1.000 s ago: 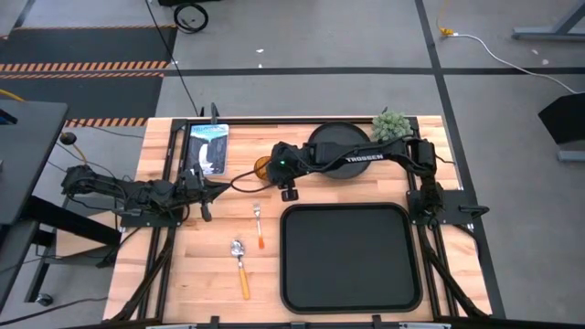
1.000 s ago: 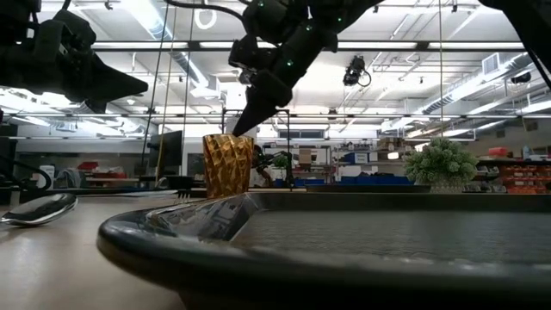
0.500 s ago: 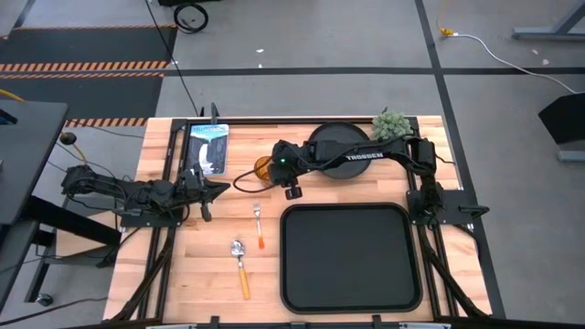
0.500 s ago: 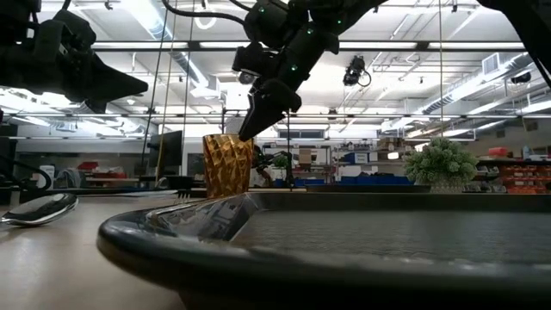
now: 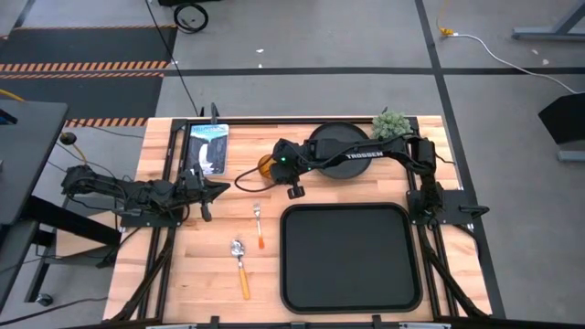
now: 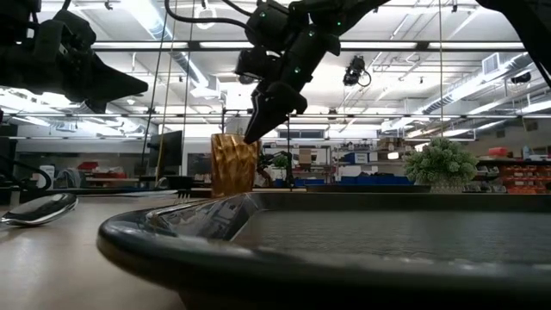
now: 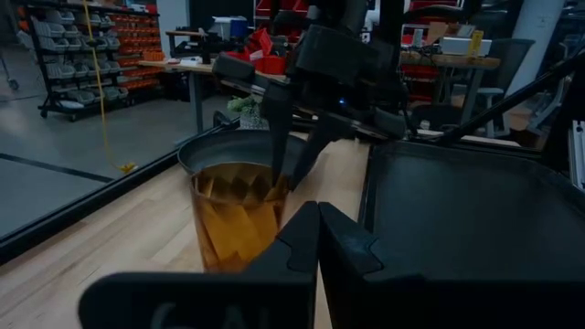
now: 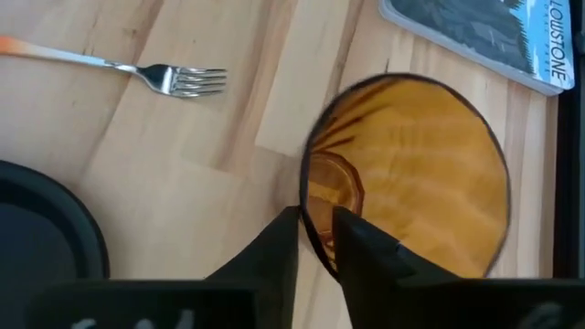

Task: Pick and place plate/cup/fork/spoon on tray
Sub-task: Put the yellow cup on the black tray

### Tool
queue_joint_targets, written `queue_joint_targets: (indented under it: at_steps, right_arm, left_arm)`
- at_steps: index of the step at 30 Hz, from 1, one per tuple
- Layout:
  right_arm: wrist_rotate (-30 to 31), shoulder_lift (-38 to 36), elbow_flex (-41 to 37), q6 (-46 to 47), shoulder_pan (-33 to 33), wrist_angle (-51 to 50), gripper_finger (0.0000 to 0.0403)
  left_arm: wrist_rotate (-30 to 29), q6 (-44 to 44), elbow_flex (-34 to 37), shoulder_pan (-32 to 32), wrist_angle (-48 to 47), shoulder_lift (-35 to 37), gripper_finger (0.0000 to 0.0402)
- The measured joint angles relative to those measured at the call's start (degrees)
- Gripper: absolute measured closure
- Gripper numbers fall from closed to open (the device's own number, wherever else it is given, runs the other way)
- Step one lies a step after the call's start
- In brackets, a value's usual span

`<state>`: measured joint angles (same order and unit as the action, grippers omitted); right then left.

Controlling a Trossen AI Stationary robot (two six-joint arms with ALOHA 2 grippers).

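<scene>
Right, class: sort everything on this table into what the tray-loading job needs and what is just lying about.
Job: cup pinched at its rim by the right gripper, plate, fork, spoon, tray.
Lying about: small plant, printed card.

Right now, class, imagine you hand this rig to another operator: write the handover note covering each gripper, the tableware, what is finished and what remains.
Right gripper: at the cup, fingers pinching its rim, one inside, one outside; cup looks about on the table.
Left gripper: waiting over the table's left side, shut, holding nothing.
Plate: at the back, under the right arm.
Fork and spoon: on the wood left of the tray.
Done: nothing on the tray.
Left: cup, plate, fork and spoon.
</scene>
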<state>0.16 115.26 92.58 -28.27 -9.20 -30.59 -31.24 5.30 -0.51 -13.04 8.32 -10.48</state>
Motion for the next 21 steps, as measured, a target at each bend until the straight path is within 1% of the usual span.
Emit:
queue_joint_targets:
  at_steps: [9,14,18,21]
  right_arm:
    - [-0.09,-0.01,0.00,0.04,0.84,-1.37,0.0391]
    - [1.17,-0.17,0.14,1.31,2.09,-2.44,0.0389]
    - [5.13,-0.74,3.54,1.60,4.46,-8.54,0.0390]
    - [5.82,-1.36,6.76,3.80,6.27,-13.64,0.0391]
  left_arm:
    - [0.00,-0.03,-0.02,0.02,0.00,0.00,0.0390]
    - [0.00,-0.02,-0.01,0.02,0.00,0.02,0.0390]
    - [0.01,-0.03,-0.01,0.01,0.00,0.02,0.0390]
    - [0.00,-0.04,-0.02,0.00,-0.02,0.00,0.0390]
